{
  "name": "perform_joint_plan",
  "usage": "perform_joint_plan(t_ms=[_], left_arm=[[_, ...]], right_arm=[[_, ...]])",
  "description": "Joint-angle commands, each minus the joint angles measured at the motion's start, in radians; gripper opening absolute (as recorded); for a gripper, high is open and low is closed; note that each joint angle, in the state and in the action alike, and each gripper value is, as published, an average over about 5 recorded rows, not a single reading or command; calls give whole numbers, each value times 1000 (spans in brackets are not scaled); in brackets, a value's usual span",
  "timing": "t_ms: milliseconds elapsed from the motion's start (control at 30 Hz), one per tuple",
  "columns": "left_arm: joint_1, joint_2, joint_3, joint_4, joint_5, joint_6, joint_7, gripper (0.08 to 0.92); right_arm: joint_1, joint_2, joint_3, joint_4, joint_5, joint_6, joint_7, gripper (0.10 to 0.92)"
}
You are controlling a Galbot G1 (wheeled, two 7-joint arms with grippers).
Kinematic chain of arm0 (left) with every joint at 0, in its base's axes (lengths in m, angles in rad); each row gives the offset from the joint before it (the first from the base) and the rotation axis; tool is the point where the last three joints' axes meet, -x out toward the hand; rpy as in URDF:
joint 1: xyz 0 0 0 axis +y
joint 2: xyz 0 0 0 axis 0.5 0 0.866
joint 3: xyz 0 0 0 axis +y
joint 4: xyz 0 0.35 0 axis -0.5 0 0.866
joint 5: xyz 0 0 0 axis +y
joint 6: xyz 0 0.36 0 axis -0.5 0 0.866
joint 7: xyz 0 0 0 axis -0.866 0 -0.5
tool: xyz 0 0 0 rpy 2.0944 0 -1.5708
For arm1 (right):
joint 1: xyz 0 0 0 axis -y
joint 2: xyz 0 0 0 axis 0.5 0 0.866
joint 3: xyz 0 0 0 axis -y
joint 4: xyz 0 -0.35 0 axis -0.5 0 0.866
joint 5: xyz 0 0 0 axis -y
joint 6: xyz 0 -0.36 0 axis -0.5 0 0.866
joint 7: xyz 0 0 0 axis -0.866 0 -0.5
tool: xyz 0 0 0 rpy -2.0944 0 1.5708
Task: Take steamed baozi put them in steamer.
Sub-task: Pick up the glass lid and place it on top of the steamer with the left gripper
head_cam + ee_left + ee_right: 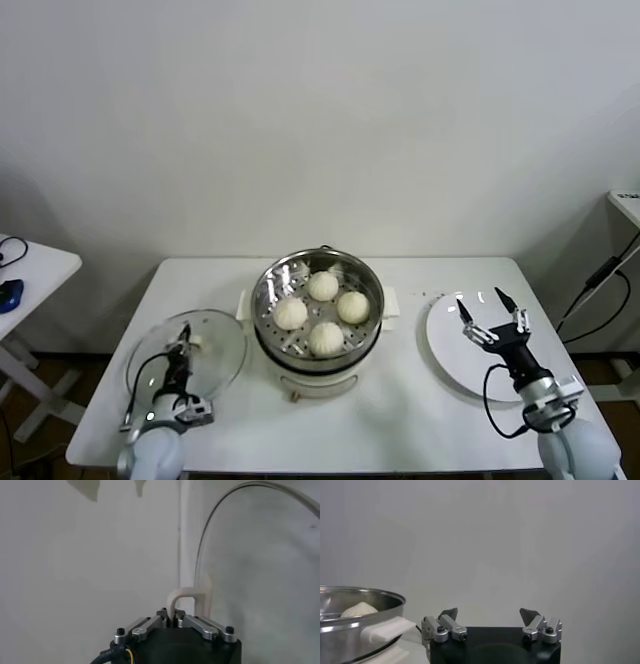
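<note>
Head view is showing the left gripper (183, 345) at the counter's (400, 410) left, its fingers pinching the white handle (197, 343) of the glass lid (190, 355). At centre, four steamed baozi (322, 286) are sitting on the perforated tray inside the steamer (318, 310). Right of it, the right gripper (490, 314) is hovering over the white plate (450, 345) — fingers spread wide, holding nothing.
</note>
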Motion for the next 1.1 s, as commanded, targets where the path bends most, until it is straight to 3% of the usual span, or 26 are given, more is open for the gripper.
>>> perform_joint_plan(t_ms=[33, 267, 500, 733, 1100], left_arm=[[67, 9, 4, -166, -17, 101, -11, 152], [149, 20, 13, -353, -18, 205, 22, 152], [184, 16, 17, -486, -13, 235, 77, 152], [165, 5, 45, -551, -4, 257, 117, 152], [108, 8, 199, -586, 58, 325, 197, 152]], right_arm=[[21, -14, -12, -18, 2, 2, 4, 823], [67, -39, -39, -62, 11, 4, 16, 823], [108, -50, -62, -100, 18, 3, 20, 823], [145, -51, -85, -119, 6, -3, 25, 823], [166, -38, -110, -143, -21, -9, 24, 823]])
